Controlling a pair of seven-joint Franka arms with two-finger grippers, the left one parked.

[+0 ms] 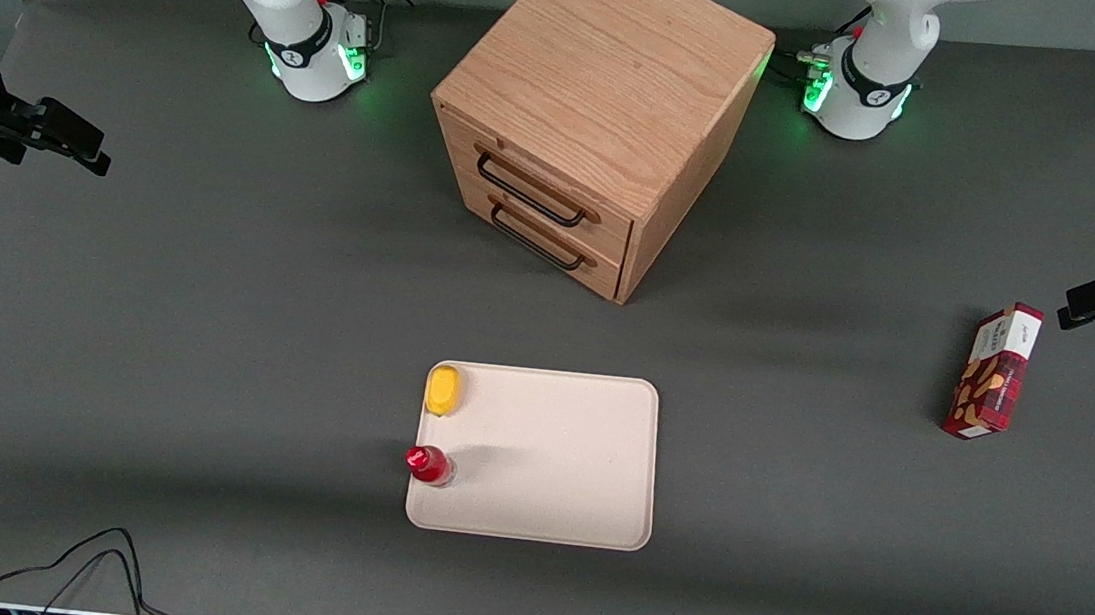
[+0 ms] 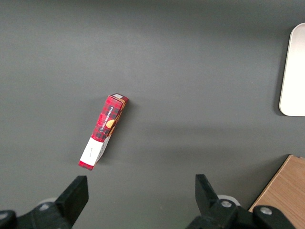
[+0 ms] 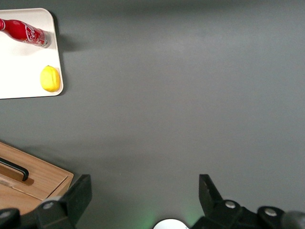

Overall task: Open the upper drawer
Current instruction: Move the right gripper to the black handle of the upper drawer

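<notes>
1. The task has not begun, I judge: the upper drawer (image 1: 537, 186) sits flush in the cabinet (image 1: 598, 112), its black handle (image 1: 529, 190) untouched
2. The gripper (image 1: 71, 141) hangs at the working arm's end of the table, well apart from the cabinet; the right wrist view shows its fingers (image 3: 81, 193) spread wide over bare mat, with nothing between them
3. The cabinet stands mid-table between the two arm bases, turned so its front faces about 7 o'clock in the front view; the upper drawer is the higher of two, the lower drawer (image 1: 544, 237) just beneath it with a matching handle
4. The next move, as I read it, calls for carrying the gripper across to the cabinet front, lining its open fingers with the upper handle, not the lower, closing on the wire, then pulling along the drawer's own axis toward 7 o'clock
5. Both drawers are shut, so their contents cannot be seen
6. The tray (image 1: 554, 449), nearer the camera than the cabinet, holds a lemon (image 1: 444, 390) at its 10 o'clock corner and a red bottle (image 1: 429, 464) at its 8 o'clock edge
7. A red box (image 1: 993, 373) lies toward the parked arm's end
</notes>
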